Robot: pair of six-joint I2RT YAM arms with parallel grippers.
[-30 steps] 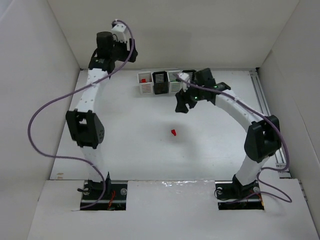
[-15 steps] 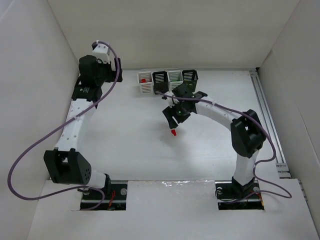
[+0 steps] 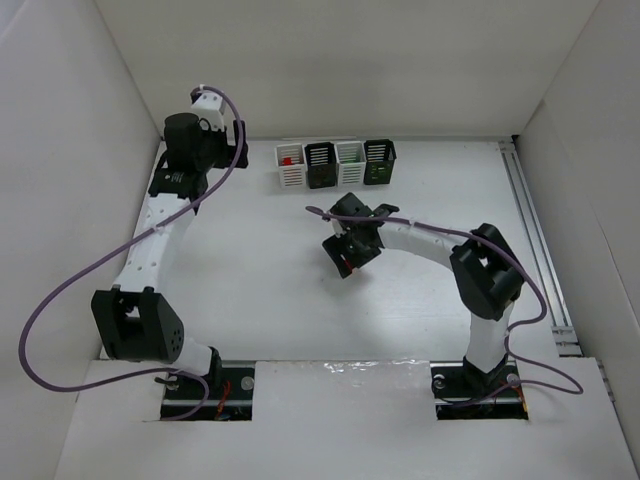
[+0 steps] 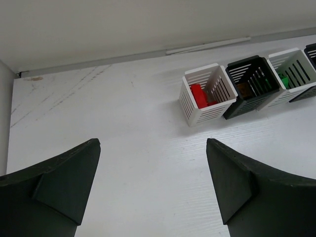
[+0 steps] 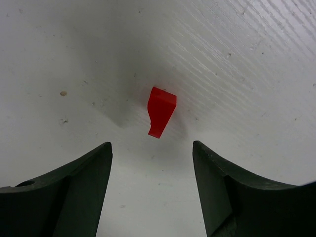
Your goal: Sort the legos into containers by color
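One red lego (image 5: 161, 111) lies loose on the white table, just ahead of my right gripper (image 5: 152, 145), which is open with a finger on each side of it. In the top view the right gripper (image 3: 345, 262) hangs low over that spot and partly hides the lego. The four containers stand in a row at the back: white (image 3: 290, 180), black (image 3: 321, 178), white (image 3: 350, 176), black (image 3: 380, 174). A red lego (image 4: 199, 95) lies in the left white bin (image 4: 200, 113). My left gripper (image 4: 153, 143) is open and empty, at the back left (image 3: 215, 150).
The black bin (image 4: 232, 111) holds a brownish lego and the second white bin (image 4: 276, 101) holds a green one. White walls enclose the table on the left, back and right. A metal rail (image 3: 530, 220) runs along the right edge.
My right gripper has moved from beside the bins forward and down, over the loose red lego. My left arm has swung back toward the left wall.
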